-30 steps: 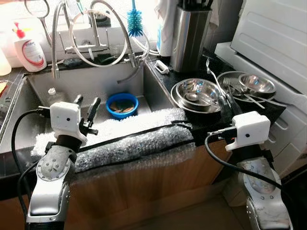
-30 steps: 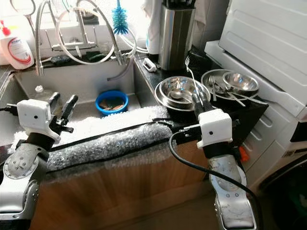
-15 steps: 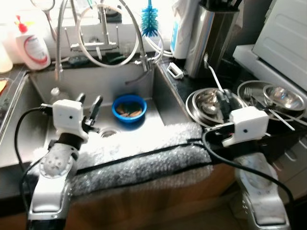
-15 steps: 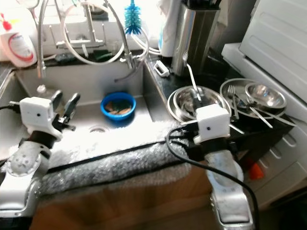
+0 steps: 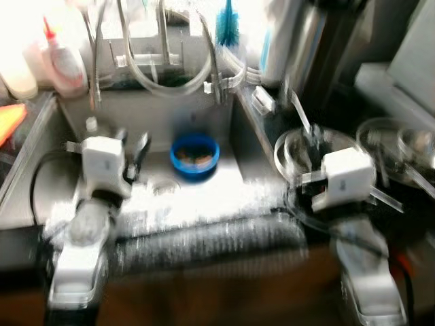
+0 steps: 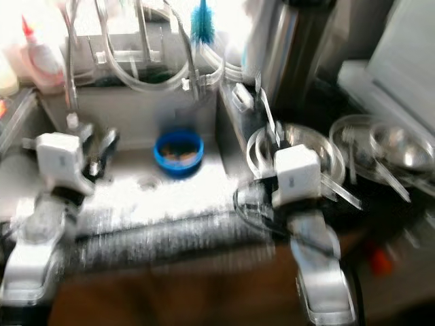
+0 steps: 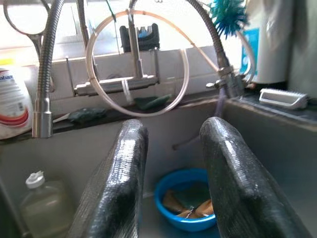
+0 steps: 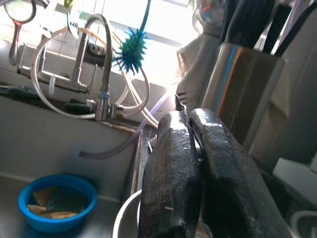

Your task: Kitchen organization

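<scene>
Both eye views are blurred by motion. My right gripper (image 5: 314, 139) is shut on a fork (image 8: 181, 96), whose tines stick up past the fingertips (image 8: 171, 124). It hovers over the stacked steel bowls (image 5: 289, 149) on the dark counter to the right of the sink. My left gripper (image 7: 171, 134) is open with nothing between its fingers, held over the steel sink (image 5: 136, 115). Ahead of it in the basin sits a blue bowl (image 7: 185, 198) with scraps inside.
A faucet with coiled hoses (image 7: 133, 74) and a blue brush (image 5: 226, 24) stand behind the sink. A soap bottle (image 5: 61, 58) is at the back left, a steel utensil holder (image 8: 242, 94) at the back right. A plate with cutlery (image 5: 401, 139) lies far right. Bubble wrap (image 5: 204, 231) pads the counter edge.
The whole picture has shifted and blurred, so the camera is moving. The right gripper with the fork now stands over the steel bowls, closer to the sink. The left gripper stays open.
</scene>
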Controlling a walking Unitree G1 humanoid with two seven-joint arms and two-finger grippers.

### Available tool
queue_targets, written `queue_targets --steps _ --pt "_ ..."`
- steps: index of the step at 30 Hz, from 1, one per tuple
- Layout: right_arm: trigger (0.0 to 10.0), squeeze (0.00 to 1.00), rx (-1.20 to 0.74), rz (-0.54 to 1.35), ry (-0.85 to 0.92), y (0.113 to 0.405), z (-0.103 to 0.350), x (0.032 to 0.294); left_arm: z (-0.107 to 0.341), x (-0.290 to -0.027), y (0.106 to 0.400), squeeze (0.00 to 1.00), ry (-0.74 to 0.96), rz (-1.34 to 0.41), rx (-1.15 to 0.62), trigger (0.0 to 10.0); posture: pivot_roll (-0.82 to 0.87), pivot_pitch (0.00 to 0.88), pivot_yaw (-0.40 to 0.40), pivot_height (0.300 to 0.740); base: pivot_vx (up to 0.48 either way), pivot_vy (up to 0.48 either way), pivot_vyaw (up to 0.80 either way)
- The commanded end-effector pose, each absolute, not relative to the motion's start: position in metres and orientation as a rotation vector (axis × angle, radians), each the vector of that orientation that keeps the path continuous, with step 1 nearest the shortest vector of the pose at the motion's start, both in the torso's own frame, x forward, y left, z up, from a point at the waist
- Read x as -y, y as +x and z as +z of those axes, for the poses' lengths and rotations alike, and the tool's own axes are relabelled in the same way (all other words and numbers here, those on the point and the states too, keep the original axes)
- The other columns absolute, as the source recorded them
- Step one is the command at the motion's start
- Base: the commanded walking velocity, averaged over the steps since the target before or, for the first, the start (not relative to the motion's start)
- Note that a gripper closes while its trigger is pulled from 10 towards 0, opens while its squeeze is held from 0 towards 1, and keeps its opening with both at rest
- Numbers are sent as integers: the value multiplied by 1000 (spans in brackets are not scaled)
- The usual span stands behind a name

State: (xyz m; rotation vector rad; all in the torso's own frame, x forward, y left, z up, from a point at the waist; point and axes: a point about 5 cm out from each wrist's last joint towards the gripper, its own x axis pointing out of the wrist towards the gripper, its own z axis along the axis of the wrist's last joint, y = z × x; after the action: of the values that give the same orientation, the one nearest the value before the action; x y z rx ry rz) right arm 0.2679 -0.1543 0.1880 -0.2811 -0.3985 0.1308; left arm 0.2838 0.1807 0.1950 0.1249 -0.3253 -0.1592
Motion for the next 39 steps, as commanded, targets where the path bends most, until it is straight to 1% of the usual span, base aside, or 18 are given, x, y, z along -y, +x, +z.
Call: queue_targets --steps 1,2,5,8,19,22,26,34,39 --pt "10000 0 423 141 -280 269 194 150 197 -179 285 0 91 -170 316 10000 -62 0 -34 740 0 0 0" --pt "10000 0 423 143 -279 269 194 150 196 -178 286 0 67 -168 309 10000 -63 0 -34 740 0 0 0" --pt "10000 0 421 149 -270 269 194 150 197 -175 291 0 -96 -211 254 10000 -62 0 -35 740 0 0 0" --pt "10000 0 420 153 -266 269 195 149 199 -173 292 0 -144 -223 249 10000 -60 0 -36 740 0 0 0" --pt "10000 0 411 155 -235 270 194 146 198 -173 291 0 -170 -214 224 10000 -55 0 -44 740 0 0 0" --pt "10000 0 403 152 -231 270 193 146 197 -174 291 0 -171 -207 218 10000 -55 0 -41 740 0 429 0" --pt "10000 0 394 121 -222 273 194 149 198 -172 292 0 -168 -214 221 10000 -64 0 -37 740 0 480 -780" --pt "10000 0 392 113 -223 272 194 149 202 -168 294 0 -164 -226 235 10000 -68 0 -35 740 0 0 -761" --pt "10000 0 410 117 -229 273 196 149 202 -166 294 0 -163 -231 237 10000 -68 0 -36 740 0 0 0"
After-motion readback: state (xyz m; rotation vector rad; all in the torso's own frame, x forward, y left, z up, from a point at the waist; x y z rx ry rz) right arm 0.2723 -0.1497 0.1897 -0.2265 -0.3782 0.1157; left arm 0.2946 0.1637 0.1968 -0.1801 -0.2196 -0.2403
